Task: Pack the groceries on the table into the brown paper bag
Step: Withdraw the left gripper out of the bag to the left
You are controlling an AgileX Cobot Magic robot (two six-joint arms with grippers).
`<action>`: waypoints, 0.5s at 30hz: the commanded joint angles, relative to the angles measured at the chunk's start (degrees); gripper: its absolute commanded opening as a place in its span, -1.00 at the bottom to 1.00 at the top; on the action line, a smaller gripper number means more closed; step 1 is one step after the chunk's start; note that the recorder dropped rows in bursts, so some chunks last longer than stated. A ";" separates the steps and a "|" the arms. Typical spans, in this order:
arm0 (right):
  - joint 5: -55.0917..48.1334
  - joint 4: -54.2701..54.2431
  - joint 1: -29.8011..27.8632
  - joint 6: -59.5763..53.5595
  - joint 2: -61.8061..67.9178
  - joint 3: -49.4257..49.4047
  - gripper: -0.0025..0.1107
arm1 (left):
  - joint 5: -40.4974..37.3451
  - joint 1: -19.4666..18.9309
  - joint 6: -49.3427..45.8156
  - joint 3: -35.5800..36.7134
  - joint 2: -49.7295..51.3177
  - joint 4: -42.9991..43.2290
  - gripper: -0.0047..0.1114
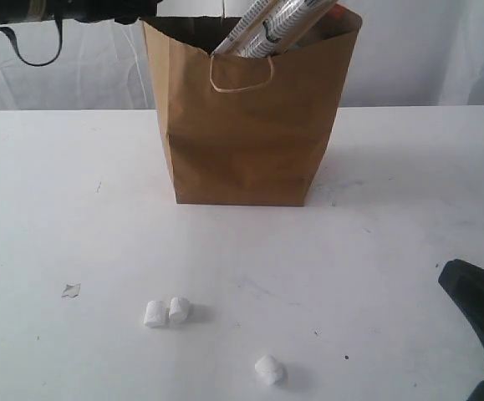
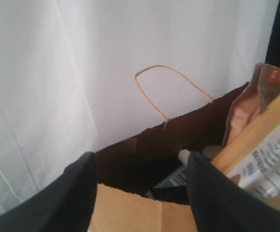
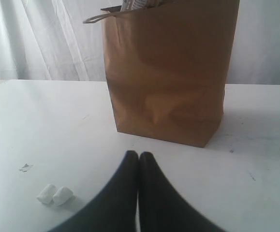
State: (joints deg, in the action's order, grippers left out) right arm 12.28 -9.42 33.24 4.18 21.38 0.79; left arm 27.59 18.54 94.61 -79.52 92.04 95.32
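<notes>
The brown paper bag (image 1: 250, 125) stands upright at the back middle of the table (image 1: 392, 251), with long noodle packs (image 1: 275, 25) sticking out of its top. In the left wrist view my left gripper (image 2: 140, 159) hangs open over the bag's mouth (image 2: 144, 150), with nothing between its fingers. Inside I see a noodle pack (image 2: 270, 140), a brown pouch (image 2: 243, 116) and a barcoded carton (image 2: 178, 176). Two white marshmallows (image 1: 166, 312) lie together at the front left and a third marshmallow (image 1: 269, 370) lies near the front edge. My right gripper (image 3: 139, 154) is shut and empty, well above the table before the bag (image 3: 171, 72).
A small grey scrap (image 1: 71, 290) lies on the table left of the marshmallow pair (image 3: 55, 194). The left arm (image 1: 74, 8) spans the top left with a dangling cable (image 1: 37, 54). White curtains hang behind the table. The right gripper (image 1: 480, 313) shows at the right edge.
</notes>
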 commanded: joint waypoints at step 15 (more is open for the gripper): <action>0.25 -0.02 -0.29 0.12 -0.41 -0.32 -0.96 | 6.08 -3.59 10.04 26.29 -19.67 4.63 0.10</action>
State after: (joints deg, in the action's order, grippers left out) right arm 12.28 -9.42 33.24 4.18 21.38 0.79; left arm 31.88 15.20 101.84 -57.57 74.09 98.93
